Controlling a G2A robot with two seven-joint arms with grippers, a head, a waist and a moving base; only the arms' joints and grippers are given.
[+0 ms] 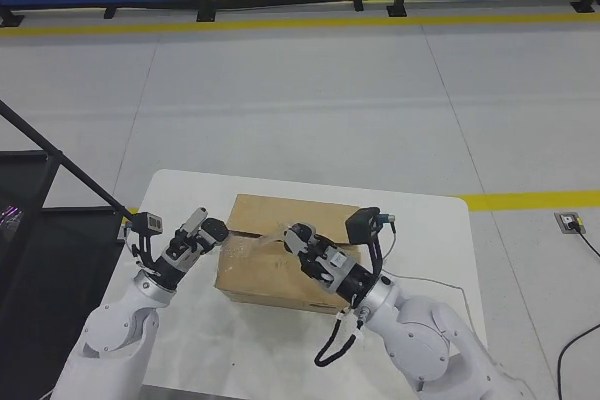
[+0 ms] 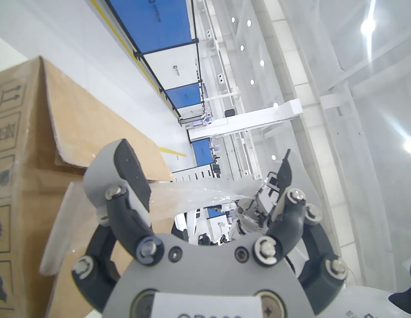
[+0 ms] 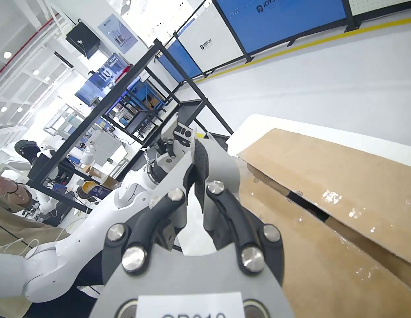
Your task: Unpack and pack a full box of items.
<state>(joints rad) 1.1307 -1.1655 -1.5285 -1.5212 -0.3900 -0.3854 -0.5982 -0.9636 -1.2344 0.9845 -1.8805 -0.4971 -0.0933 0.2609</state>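
White table (image 1: 430,230) (grey hall floor (image 1: 310,100) around) bears the box (image 1: 280,212); left pincer (image 2: 205,167) spread; right pincer (image 3: 195,157) pinches tape (image 2: 199,190).

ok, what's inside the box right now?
Contents are hidden: the box is folded shut on top. A narrow dark gap shows along its seam, but nothing in it can be made out. On top, clear tape stretches off the box to the right gripper.

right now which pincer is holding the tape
The right pincer, shut on the clear tape strip off the box; the left pincer stands open beside it.
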